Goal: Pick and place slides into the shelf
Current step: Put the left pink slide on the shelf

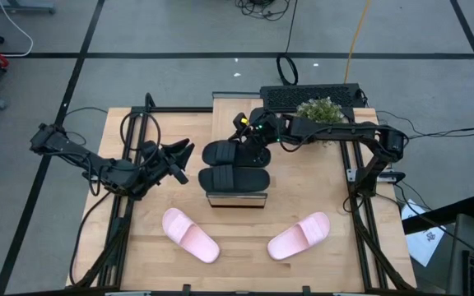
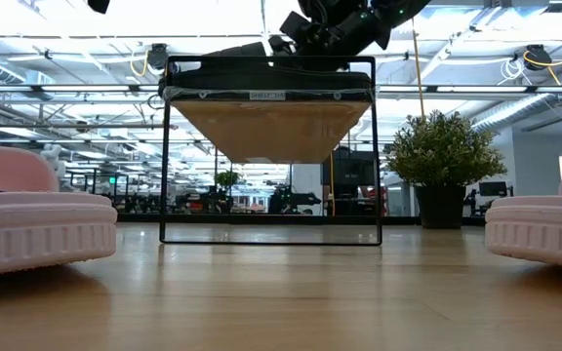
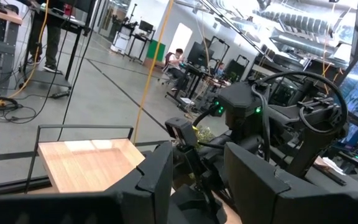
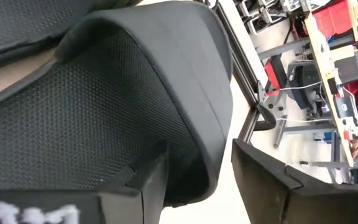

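Note:
Two black slides (image 1: 225, 154) (image 1: 234, 178) lie side by side on the shelf's (image 1: 237, 111) plank top in the middle of the table. Two pink slides (image 1: 190, 235) (image 1: 299, 236) lie soles down on the table nearer the front edge. My right gripper (image 1: 248, 138) is open at the far black slide (image 4: 104, 106), its fingers on either side of the slide's rim. My left gripper (image 1: 181, 156) is open and empty, left of the shelf; in the left wrist view (image 3: 197, 186) it points at the shelf and the right arm. My right gripper: I cannot tell whether it touches the far black slide. One finger (image 4: 145, 183) lies over the textured footbed; the other finger (image 4: 278, 186) stands outside the rim (image 4: 219, 124), with a gap showing between them. The slide rests on the shelf.
A potted plant (image 1: 320, 110) and a keyboard (image 1: 311, 95) stand at the table's far right. In the low view the shelf (image 2: 269, 127) stands on thin dark legs, with a pink slide at each side (image 2: 37, 219) (image 2: 544, 219). Bare wood lies between the pink slides.

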